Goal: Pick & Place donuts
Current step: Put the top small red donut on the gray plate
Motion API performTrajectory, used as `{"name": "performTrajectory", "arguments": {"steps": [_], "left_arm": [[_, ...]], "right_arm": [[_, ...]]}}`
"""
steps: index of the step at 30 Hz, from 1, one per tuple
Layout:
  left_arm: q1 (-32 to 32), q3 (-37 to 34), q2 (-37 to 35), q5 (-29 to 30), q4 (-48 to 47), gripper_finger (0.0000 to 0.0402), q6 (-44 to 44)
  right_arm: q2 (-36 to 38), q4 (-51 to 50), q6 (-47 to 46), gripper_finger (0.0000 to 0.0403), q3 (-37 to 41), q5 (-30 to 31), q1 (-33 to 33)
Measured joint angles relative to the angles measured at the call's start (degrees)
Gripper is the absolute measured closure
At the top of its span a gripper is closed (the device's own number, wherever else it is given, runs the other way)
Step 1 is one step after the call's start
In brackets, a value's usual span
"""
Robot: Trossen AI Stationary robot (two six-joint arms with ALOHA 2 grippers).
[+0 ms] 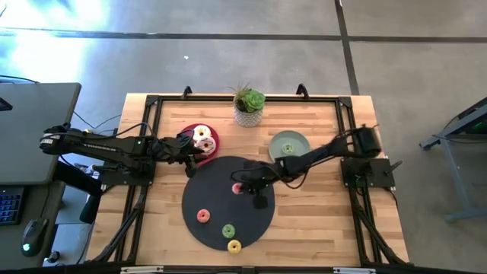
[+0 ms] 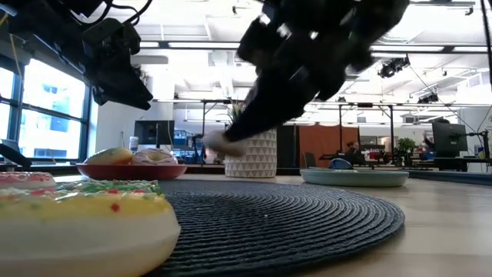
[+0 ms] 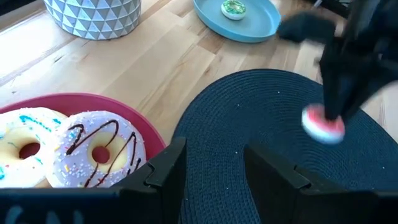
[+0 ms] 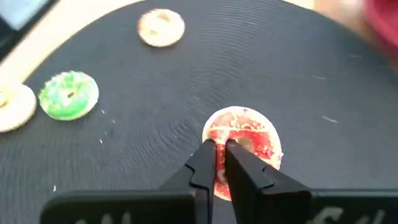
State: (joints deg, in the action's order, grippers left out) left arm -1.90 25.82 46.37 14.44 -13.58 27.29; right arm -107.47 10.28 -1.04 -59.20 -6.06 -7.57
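From above, we take the black mat (image 1: 228, 202) as our landmark. The right gripper (image 1: 242, 185) sits over the mat's upper middle, on a red mini donut (image 1: 237, 188); three more minis, pink (image 1: 202, 216), green (image 1: 227, 230) and yellow (image 1: 234, 246), lie toward the mat's lower edge. The left gripper (image 1: 192, 152) waits at the mat's upper-left rim, beside the red plate (image 1: 213, 137). The sage plate (image 1: 298, 139) with a green-frosted donut (image 1: 287, 148) lies beyond the mat's upper-right rim.

At table level, a pale donut edge (image 2: 225, 144) shows under the right arm, seemingly raised off the mat (image 2: 307, 219), though we cannot be sure.

In the left wrist view, that arm's jaws stand open over the mat's edge (image 3: 261, 106), near the plate holding the pink-sprinkled (image 3: 99, 155) and cream (image 3: 25, 146) donuts.

In the right wrist view, the jaws are pinched on the near wall of the red donut (image 4: 244, 149), one finger seemingly in the hole. The ring looks flat, hole facing up; being round, it has no long axis.

We judge a good lift goes straight up, keeping the ring level, the pinch firm enough that the wall does not slip, and clear of the other minis.
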Motion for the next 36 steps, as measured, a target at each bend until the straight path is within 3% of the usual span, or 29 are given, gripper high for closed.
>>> {"name": "performTrajectory", "arguments": {"steps": [2, 7, 10, 13, 16, 25, 36], "left_arm": [[0.01, 0.00, 0.00, 0.00, 0.02, 0.0247, 0.00], [-0.01, 0.00, 0.00, 0.02, -0.04, 0.0247, 0.00], [0.00, 0.00, 0.00, 0.03, -0.04, 0.0247, -0.01], [0.00, 0.00, 0.00, 0.07, -0.02, 0.0247, -0.56], [-0.01, 0.00, 0.00, 0.09, 0.11, 0.0247, -1.44], [0.00, 0.00, 0.00, 0.02, 0.10, 0.0247, -1.55], [0.00, 0.00, 0.00, -0.02, 0.04, 0.0247, -1.53]], "right_arm": [[4.24, -7.58, 0.00, 0.0387, 0.00, 4.76, 0.14], [14.52, -30.87, -3.23, 0.0392, -0.02, 23.83, 0.84], [18.00, -45.12, -8.65, 0.0384, 0.00, 29.34, 1.91], [19.14, -53.70, -13.86, 0.0390, 0.00, 30.30, 3.63], [18.70, -56.20, -15.94, 0.0398, 0.02, 29.34, 5.65], [14.92, -50.68, -14.98, 0.0389, 0.02, 20.73, 9.19], [8.46, -48.54, -15.02, 0.0384, 0.02, 22.25, 9.51]]}}
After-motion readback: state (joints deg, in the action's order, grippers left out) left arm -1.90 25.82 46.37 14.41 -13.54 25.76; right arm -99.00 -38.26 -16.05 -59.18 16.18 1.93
